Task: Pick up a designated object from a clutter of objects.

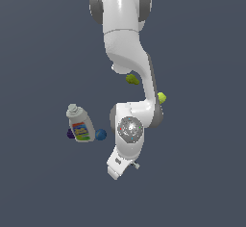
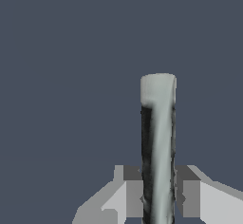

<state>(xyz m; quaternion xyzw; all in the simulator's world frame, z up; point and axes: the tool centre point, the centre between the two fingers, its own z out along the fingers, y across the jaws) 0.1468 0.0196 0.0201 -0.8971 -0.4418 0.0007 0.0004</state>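
Your pincer (image 2: 159,197) pinching marker pen (image 2: 159,137): barrel clamped between both fingers (image 2: 134,194), pale end sticking out beyond fingertips.

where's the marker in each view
Exterior view: its pale end shows, sticking out just right of the gripper, near the picture's lower middle.
Wrist view: the marker stands between the fingers, which touch both its sides.
Shared landmark: the gripper itself.
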